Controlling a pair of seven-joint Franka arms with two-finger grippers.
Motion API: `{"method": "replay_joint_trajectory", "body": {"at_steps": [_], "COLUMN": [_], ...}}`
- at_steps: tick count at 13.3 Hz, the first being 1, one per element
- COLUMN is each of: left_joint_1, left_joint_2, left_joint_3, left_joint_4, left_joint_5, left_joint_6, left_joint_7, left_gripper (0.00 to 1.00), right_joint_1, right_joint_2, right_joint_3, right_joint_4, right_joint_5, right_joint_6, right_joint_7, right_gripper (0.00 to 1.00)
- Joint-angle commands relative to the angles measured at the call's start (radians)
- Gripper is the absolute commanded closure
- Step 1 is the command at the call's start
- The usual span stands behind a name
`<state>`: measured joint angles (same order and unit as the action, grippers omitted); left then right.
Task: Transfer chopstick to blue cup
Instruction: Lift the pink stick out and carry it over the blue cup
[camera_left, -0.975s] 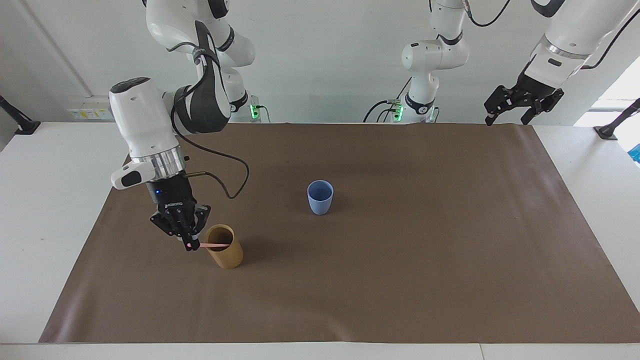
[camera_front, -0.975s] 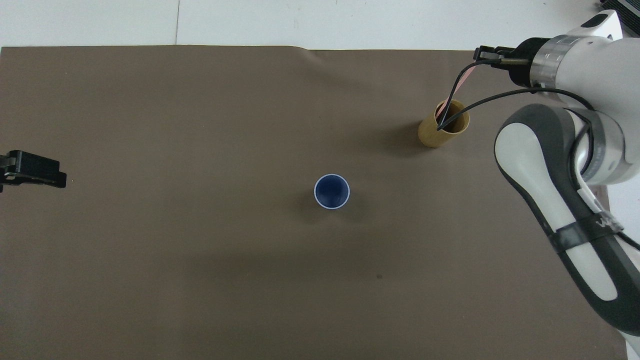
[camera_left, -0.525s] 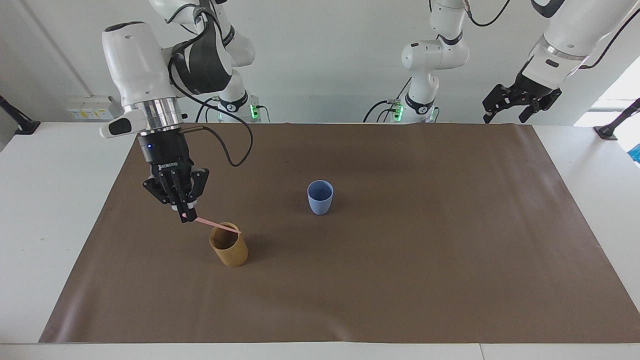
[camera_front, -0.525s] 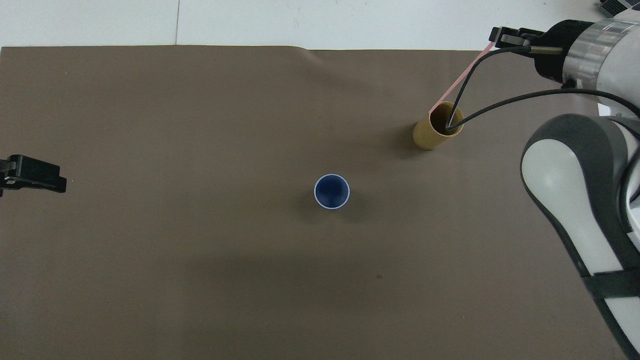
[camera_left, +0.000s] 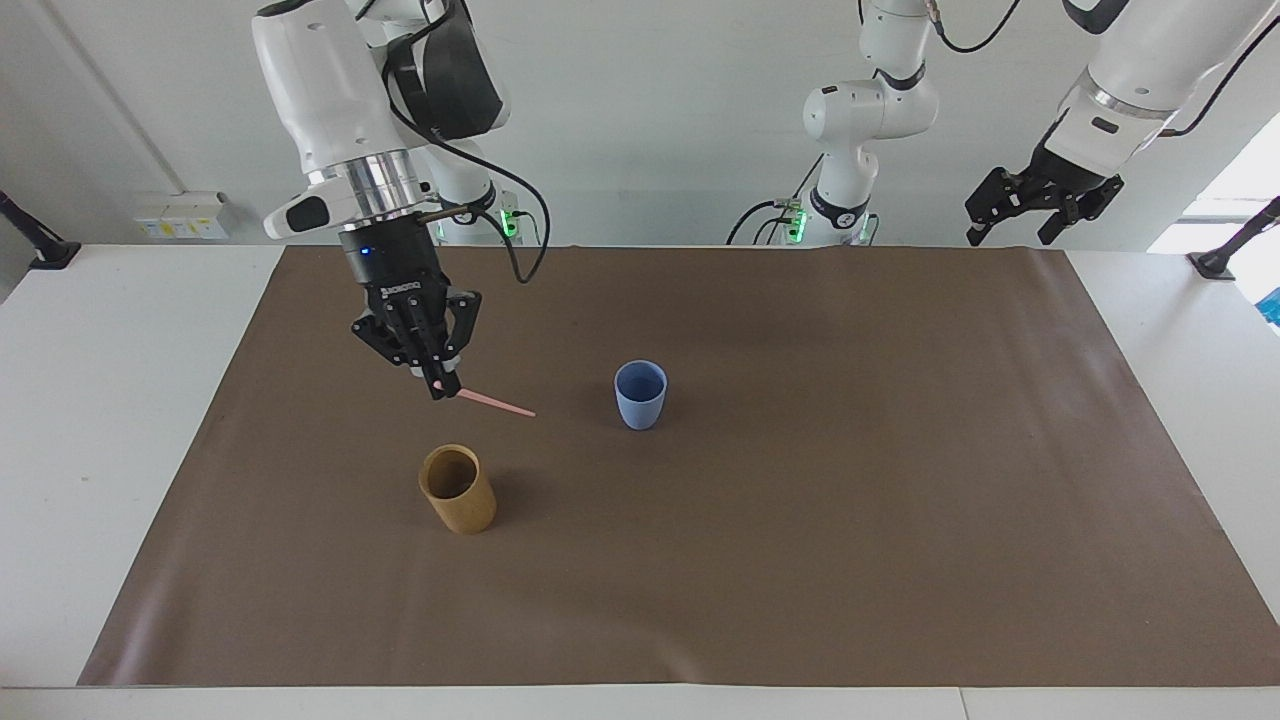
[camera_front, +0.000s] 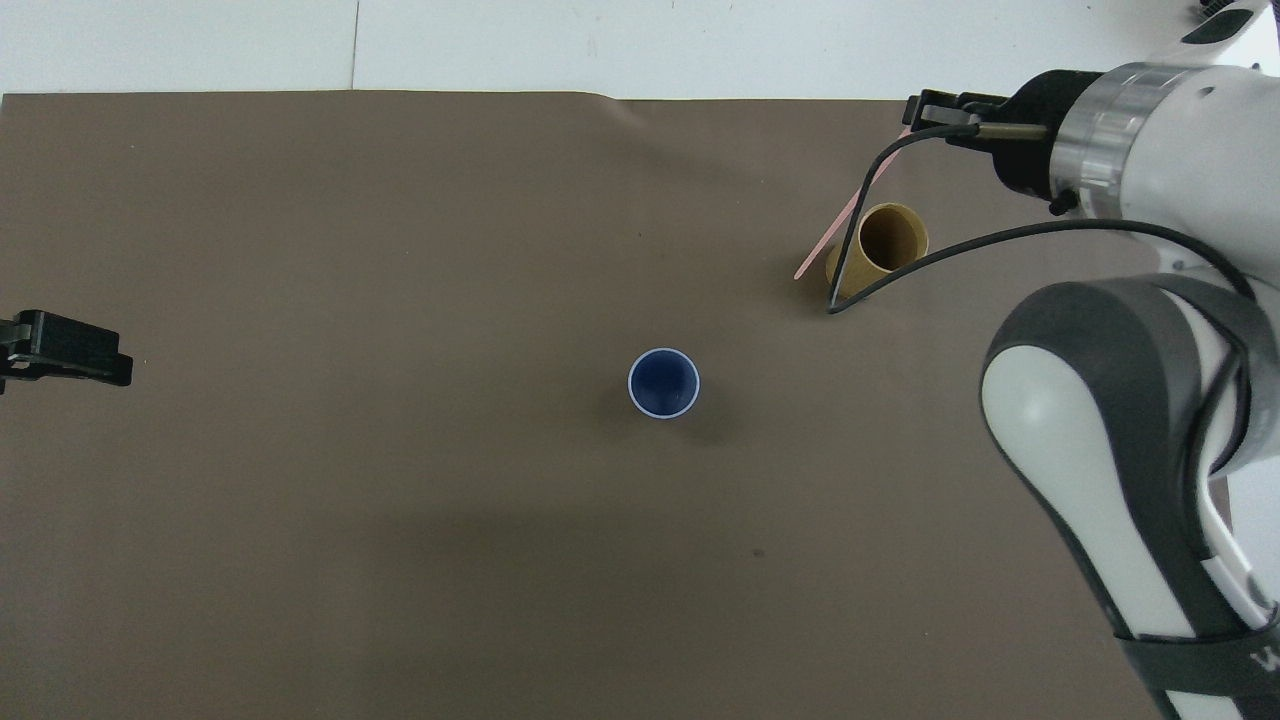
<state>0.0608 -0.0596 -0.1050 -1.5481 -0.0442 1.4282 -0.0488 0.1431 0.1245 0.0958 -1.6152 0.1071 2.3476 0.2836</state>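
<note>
one chopstick (camera_left: 495, 403), one blue cup (camera_left: 640, 394), one tan cylindrical cup (camera_left: 457, 489), one brown mat (camera_left: 800, 560), two grippers.

The right end effector (camera_left: 440, 385) carries a small white brand word, too small to read.

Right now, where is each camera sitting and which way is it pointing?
Facing view: high across the table, looking at the robots; shows both arms, the right gripper shut on the chopstick, the left gripper waiting open.
Overhead view: above the robots' end, looking steeply down; shows the right arm and the left gripper's tip.
Both share the blue cup, the tan cup and the brown mat.
</note>
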Motion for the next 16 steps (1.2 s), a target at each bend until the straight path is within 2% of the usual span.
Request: {"method": "replay_joint_trajectory", "body": {"at_steps": [1,7,11,13,16], "left_joint_1": [0.014,0.014,0.014,0.014,0.014], "left_joint_2": [-0.009,-0.009,-0.009,-0.009,-0.009], "left_joint_3": [-0.005,-0.004,-0.005,-0.004,-0.005], "left_joint_4": [0.006,0.006,0.006,0.006,0.006], "left_joint_5": [-0.011,-0.011,-0.011,-0.011,-0.011], "left_joint_6": [-0.02,-0.02,-0.02,-0.02,-0.02], "left_joint_7": [0.013,0.013,0.013,0.012,0.012], "left_gripper": [0.0,0.0,0.0,0.0,0.0], "right_joint_1": [0.062,0.135,0.164,0.187,0.199], "right_joint_2": [-0.031,-0.031,-0.043,-0.048,-0.04], "right_joint_3": [0.004,0.005,0.005,0.005,0.007], "right_joint_4": [-0.017,-0.023,-0.089,-0.118,-0.172], "right_joint_5": [-0.121,-0.126,-0.132,-0.182,-0.211], "right_joint_6": [-0.043,-0.071,-0.056,-0.05,0.051], "right_joint_7": [0.15,0.328,0.341,0.341,0.339], "right_gripper": [1.0,1.0,1.0,1.0,1.0]}}
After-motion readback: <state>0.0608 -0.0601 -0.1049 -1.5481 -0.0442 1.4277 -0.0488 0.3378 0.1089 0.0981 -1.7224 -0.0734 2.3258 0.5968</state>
